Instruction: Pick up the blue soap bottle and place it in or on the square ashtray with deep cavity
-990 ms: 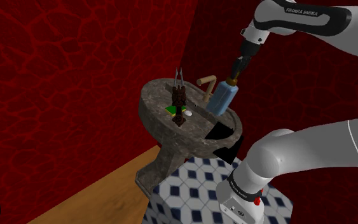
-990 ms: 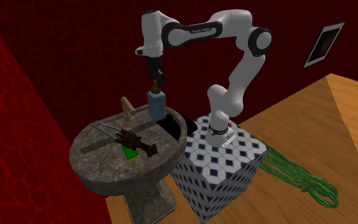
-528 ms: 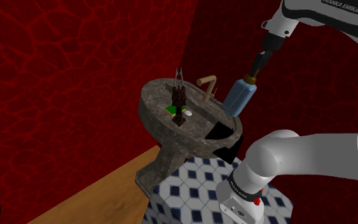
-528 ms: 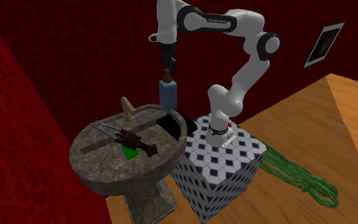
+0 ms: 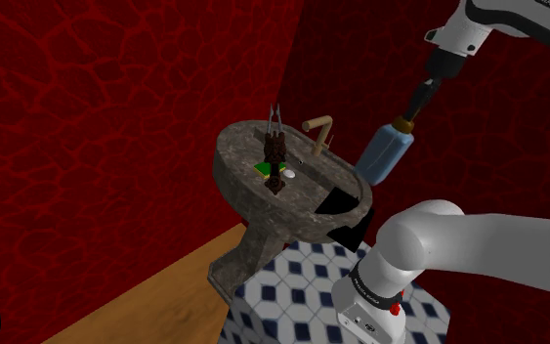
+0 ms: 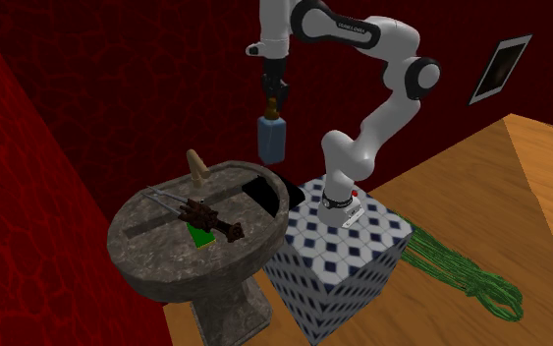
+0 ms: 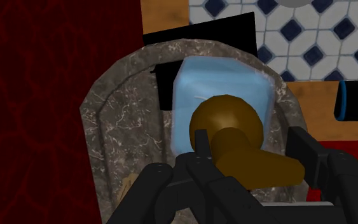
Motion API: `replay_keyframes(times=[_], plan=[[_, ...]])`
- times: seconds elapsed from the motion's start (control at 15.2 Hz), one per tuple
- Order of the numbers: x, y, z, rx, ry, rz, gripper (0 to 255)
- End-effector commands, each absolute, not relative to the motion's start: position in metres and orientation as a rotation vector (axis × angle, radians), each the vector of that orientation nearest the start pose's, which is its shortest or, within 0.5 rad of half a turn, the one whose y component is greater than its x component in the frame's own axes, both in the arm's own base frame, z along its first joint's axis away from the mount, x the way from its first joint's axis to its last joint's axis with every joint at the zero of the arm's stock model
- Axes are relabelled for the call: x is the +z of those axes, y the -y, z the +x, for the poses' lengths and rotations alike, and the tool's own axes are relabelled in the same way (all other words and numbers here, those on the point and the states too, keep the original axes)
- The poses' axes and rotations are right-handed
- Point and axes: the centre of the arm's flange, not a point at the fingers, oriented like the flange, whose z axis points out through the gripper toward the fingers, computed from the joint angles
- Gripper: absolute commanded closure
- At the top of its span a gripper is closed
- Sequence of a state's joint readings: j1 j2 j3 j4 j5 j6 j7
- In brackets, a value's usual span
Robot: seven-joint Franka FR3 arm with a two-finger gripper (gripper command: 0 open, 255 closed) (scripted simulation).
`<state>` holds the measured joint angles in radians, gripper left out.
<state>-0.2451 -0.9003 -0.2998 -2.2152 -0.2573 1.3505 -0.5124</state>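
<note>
Colours on my screens: mostly reds and greys, with one pale blue.
I see a light blue soap bottle [image 5: 384,151] with a brown pump top [image 7: 225,121], a black gripper [image 6: 275,98], a white arm [image 6: 382,39], a grey, white-veined stone basin [image 6: 127,246], a black ashtray [image 6: 262,193], dark red crackle-veined walls [image 5: 87,98], a blue-and-white diamond-tiled stand [image 6: 343,265], an orange wood-grain floor [image 6: 520,177] and a green cord [image 6: 466,280].

Glossy white tubular arm [image 6: 390,108] with dark grey joints (pale lettering on one link), small red base button [image 5: 396,309], all-black pincer [image 6: 275,98].

My arm [image 5: 478,244] rises from its base, folds at the elbow and reaches out high. My gripper [image 6: 275,102] points downward, both black fingers [image 7: 202,142] clamped on the brown cap of the blue bottle [image 6: 271,139].
</note>
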Motion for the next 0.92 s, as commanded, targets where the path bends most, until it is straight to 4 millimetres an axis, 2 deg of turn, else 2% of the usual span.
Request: replay_keyframes(times=[0.0, 0.86], plan=[[0.641, 0.203, 0.182, 0.003, 0.030, -3.160, 255], [0.572, 0.203, 0.182, 0.003, 0.030, -3.160, 255]])
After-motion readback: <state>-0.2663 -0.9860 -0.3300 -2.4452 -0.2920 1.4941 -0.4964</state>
